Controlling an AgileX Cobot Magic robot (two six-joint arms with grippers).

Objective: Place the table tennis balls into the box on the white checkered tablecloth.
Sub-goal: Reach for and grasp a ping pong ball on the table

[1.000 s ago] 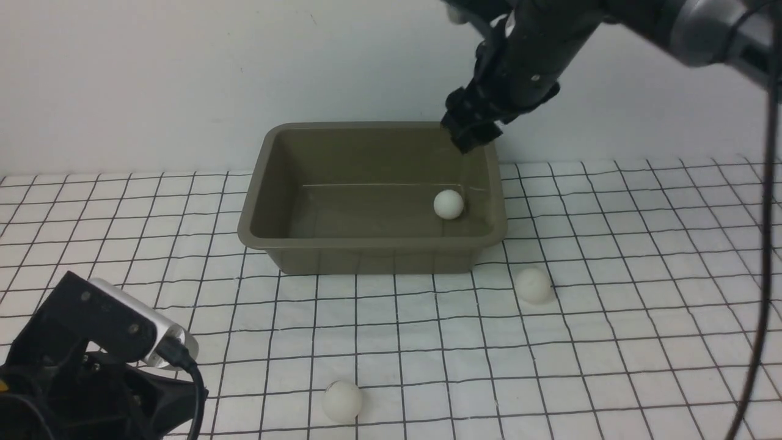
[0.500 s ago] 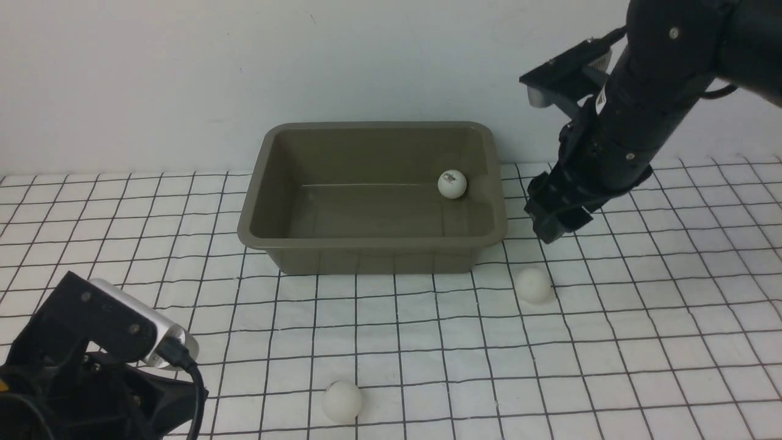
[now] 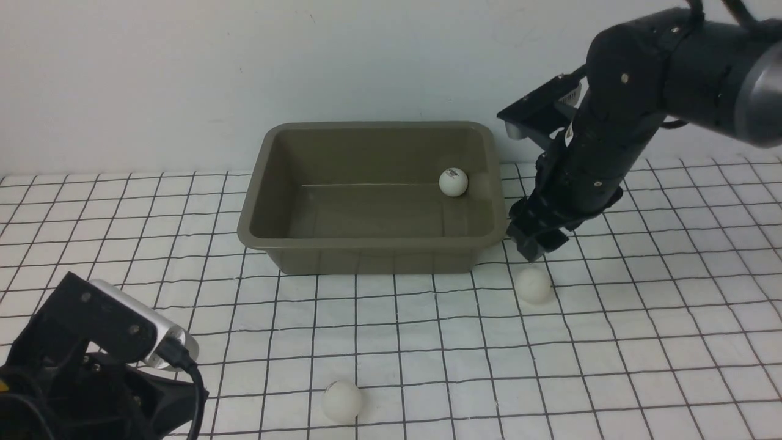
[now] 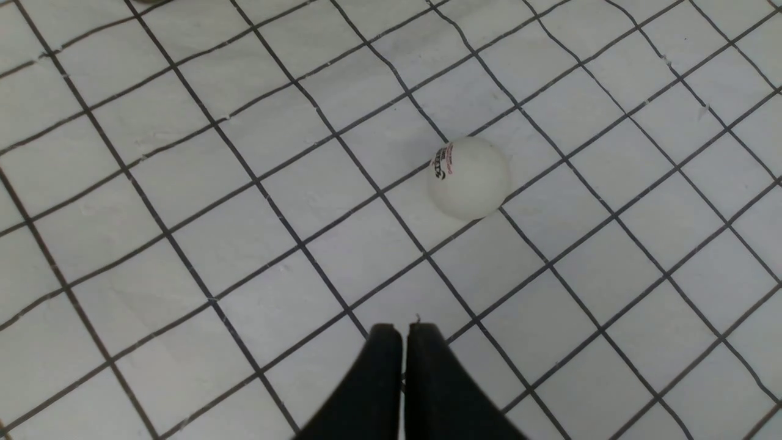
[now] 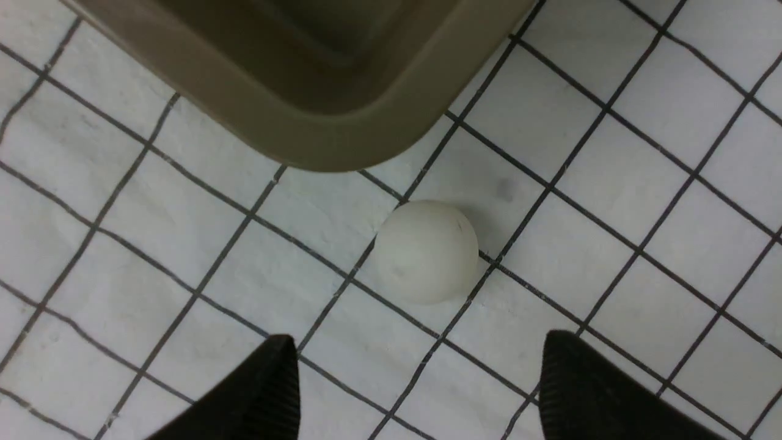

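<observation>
Fingers (image 5: 256,391) of the right gripper (image 3: 534,243) stand wide apart and empty, pointing down just above a plain white ball (image 3: 533,285) on the white checkered tablecloth (image 3: 641,318), right of centre, beside the box (image 3: 366,243) corner. The right arm (image 3: 641,91) bends down from the upper right. A second ball (image 3: 453,181), with a dark logo, lies inside the box by its right wall; a third ball (image 3: 342,400) sits at lower centre. On the left gripper (image 4: 403,330) the fingers (image 4: 379,379) are pressed together, holding nothing; the front view hides them behind the left arm (image 3: 91,354) at lower left. Balls are matte and round, the box smooth olive plastic with rounded corners, the cloth slightly wrinkled
</observation>
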